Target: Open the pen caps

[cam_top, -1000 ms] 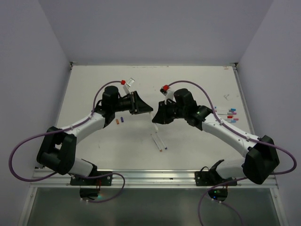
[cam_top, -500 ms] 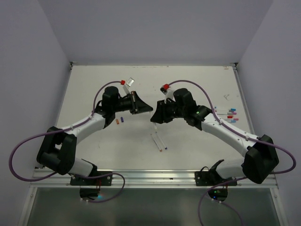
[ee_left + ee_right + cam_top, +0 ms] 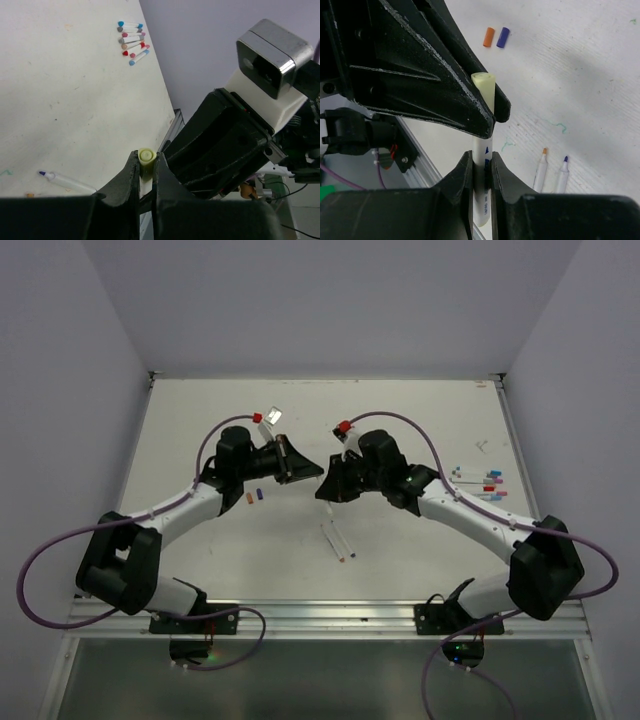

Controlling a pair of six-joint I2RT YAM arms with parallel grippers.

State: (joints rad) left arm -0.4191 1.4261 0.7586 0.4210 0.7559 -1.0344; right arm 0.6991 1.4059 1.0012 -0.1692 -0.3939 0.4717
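Note:
A white pen (image 3: pixel 483 150) hangs in the air between my two grippers over the middle of the table. Its pale yellow cap (image 3: pixel 145 156) sits between the jaws of my left gripper (image 3: pixel 146 167), which is shut on it. My right gripper (image 3: pixel 482 162) is shut on the pen's white body just below the cap (image 3: pixel 486 82). From above, the left gripper (image 3: pixel 318 472) and the right gripper (image 3: pixel 322 488) meet tip to tip. Two loose pen caps, orange (image 3: pixel 489 37) and purple (image 3: pixel 503 37), lie on the table under the left arm.
Two uncapped pens (image 3: pixel 335 540) lie side by side near the table's middle, orange tip (image 3: pixel 540 172) and purple tip (image 3: pixel 562 175). A row of several capped pens (image 3: pixel 485 485) lies at the right side. A metal rail (image 3: pixel 320 615) runs along the near edge.
The right arm has shifted a little to the left, closer to the left gripper. The left arm has hardly moved.

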